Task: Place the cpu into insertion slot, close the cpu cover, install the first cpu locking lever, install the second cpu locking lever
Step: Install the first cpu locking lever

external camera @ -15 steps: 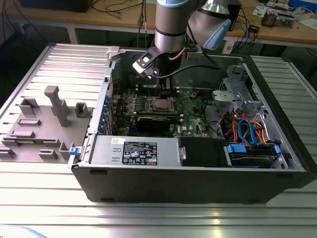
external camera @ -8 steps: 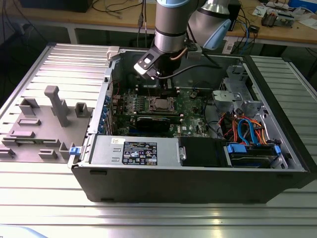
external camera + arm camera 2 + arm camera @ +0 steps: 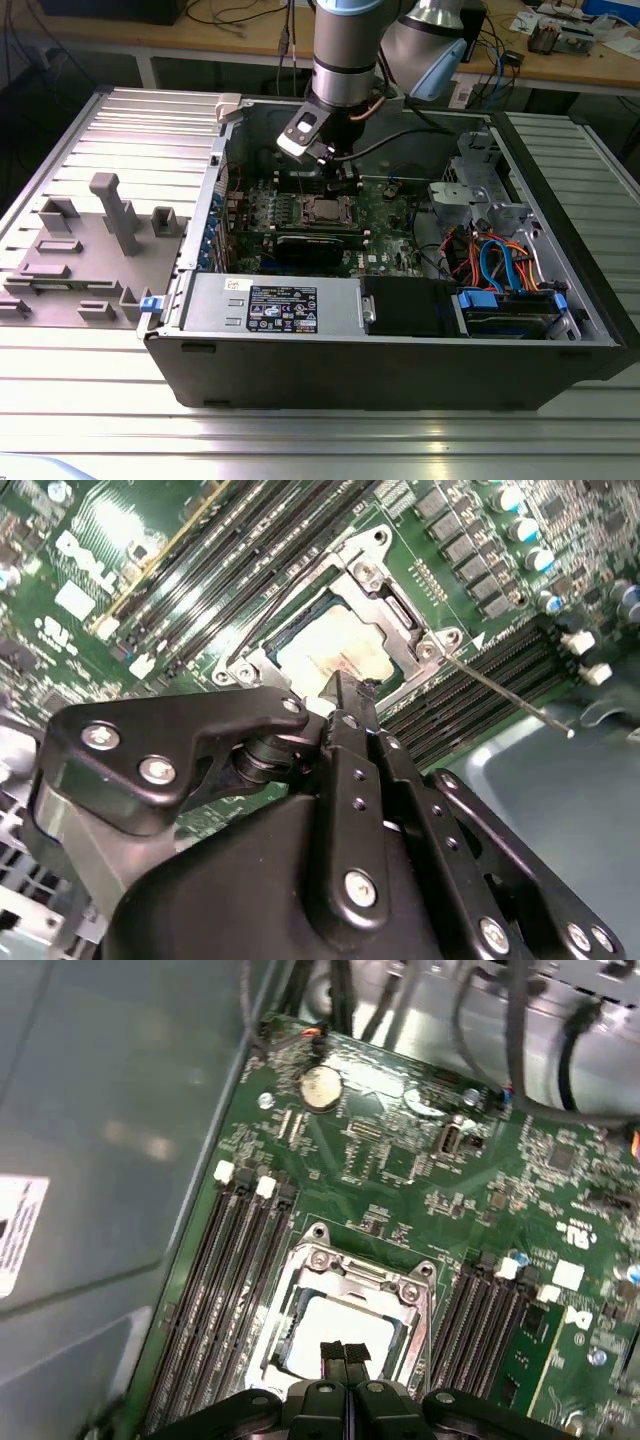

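Item: one cpu [image 3: 335, 1332], square with a dull silver top, seated in the dark insertion slot [image 3: 292, 630]. One cpu cover [image 3: 352, 1272], a thin bright metal frame, lies around it. The black gripper [image 3: 346, 1353] hangs just above the chip, fingers [image 3: 333, 1357] pressed together and holding nothing. Two banks of long memory slots [image 3: 230, 1280] flank it. One thin wire lever [image 3: 505, 693] juts across one bank.

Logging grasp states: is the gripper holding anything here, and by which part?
Nothing is held. The gripper is shut, fingertips together with nothing between them, just over the cpu, which lies framed by the cpu cover.
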### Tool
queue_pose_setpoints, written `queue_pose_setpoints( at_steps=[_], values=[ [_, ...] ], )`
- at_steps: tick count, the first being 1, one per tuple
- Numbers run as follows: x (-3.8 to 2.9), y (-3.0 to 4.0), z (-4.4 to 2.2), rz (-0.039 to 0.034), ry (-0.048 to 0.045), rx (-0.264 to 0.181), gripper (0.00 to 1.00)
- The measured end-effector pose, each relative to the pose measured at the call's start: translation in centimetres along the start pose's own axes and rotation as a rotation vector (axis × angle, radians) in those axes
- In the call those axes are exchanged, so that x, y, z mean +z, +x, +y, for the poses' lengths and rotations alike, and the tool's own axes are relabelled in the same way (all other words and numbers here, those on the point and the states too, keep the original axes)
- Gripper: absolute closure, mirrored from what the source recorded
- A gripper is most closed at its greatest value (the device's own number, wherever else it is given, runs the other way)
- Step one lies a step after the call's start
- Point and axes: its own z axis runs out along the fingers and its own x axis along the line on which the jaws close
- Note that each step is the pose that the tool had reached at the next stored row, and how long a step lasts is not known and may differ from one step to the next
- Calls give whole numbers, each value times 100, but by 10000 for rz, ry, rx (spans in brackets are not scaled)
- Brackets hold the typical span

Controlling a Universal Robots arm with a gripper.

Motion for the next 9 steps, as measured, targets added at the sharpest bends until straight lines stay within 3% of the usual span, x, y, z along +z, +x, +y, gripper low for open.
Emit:
queue_pose_setpoints(
  at_steps=[6, 9],
  values=[
    [0, 0, 0, 14, 11, -1159, 89],
    [0, 0, 0, 14, 11, -1214, 89]
  ],
)
